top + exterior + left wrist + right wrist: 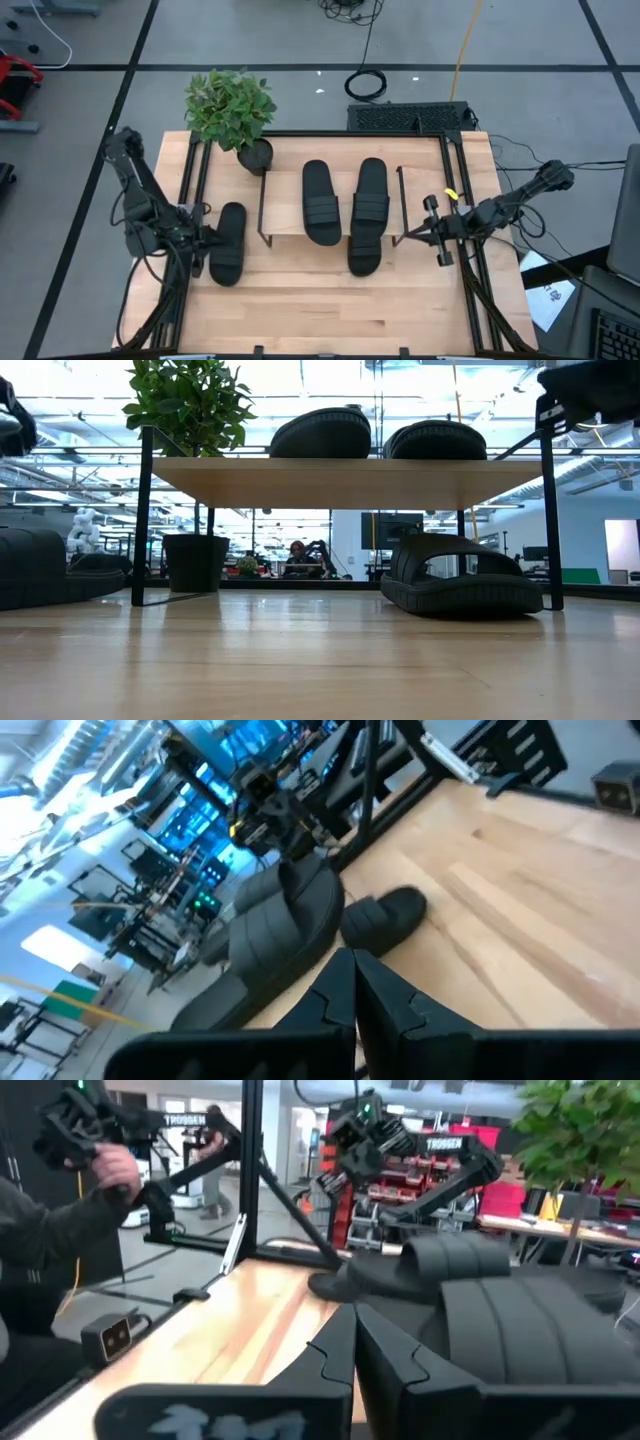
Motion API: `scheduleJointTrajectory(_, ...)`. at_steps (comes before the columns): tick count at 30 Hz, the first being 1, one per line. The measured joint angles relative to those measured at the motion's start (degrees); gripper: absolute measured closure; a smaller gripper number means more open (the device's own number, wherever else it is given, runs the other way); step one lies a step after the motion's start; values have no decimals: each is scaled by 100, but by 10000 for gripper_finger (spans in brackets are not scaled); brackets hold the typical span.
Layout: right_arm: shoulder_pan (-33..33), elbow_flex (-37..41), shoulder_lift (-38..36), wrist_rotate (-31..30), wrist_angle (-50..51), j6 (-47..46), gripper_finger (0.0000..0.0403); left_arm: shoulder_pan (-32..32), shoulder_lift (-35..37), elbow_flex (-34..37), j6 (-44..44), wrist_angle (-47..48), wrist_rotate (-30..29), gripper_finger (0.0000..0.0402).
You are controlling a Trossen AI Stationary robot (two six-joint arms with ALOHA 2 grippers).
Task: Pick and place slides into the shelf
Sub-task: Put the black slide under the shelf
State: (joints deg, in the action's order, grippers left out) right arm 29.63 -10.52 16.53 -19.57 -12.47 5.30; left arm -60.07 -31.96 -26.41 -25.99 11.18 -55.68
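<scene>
Overhead, the shelf (283,226) carries two slides (321,200) — both pincers (200,241) (428,236) closed, empty.

Two black ribbed-strap slides (321,200) (371,195) lie side by side, soles down, atop my light-wood shelf (285,205). A third slide (364,250) sits on the table, partly under the shelf's front edge. The fourth (228,243) lies left of the shelf.

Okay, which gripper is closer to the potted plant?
Left. The left gripper sits beside the slide just below the potted plant in the high view; the right gripper is across the shelf, farther away.
</scene>
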Motion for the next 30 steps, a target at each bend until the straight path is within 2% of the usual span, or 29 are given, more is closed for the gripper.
scheduleJointTrajectory(4, 0, 187, 0, 0, -81, -11, 403, 4, 421, 0, 427, 325, -143, 401)
scheduleJointTrajectory(7, 0, 375, -2, 8, -423, -166, 403, 10, 628, 1, 641, 313, -543, 401)
scheduleJointTrajectory(10, -2, 506, -24, 10, -658, -136, 403, 197, 824, 222, 469, -444, -617, 401)
scheduleJointTrajectory(12, -2, 551, -57, 19, -661, -114, 403, 422, 936, 505, -130, -1423, -57, 401)
scheduleJointTrajectory(15, -4, 678, -64, 191, -912, -147, 403, 787, 1133, 1052, -993, -2595, 1184, 401)
scheduleJointTrajectory(17, -4, 734, -58, 341, -1218, -160, 403, 1108, 1253, 1446, -1148, -3044, 1505, 401)
scheduleJointTrajectory(20, -4, 765, -65, 481, -1395, -184, 403, 1601, 1504, 1886, -831, -3179, 1617, 401)
scheduleJointTrajectory(24, -4, 769, -61, 476, -1586, 1, 403, 2112, 1848, 2144, -612, -3099, 2556, 401)
scheduleJointTrajectory(27, -4, 775, -62, 465, -1708, 276, 403, 2414, 2025, 2142, -401, -3095, 2622, 401)
scheduleJointTrajectory(30, -7, 778, -66, 454, -2045, 460, 403, 2591, 2050, 2138, 158, -3047, 1979, 399)
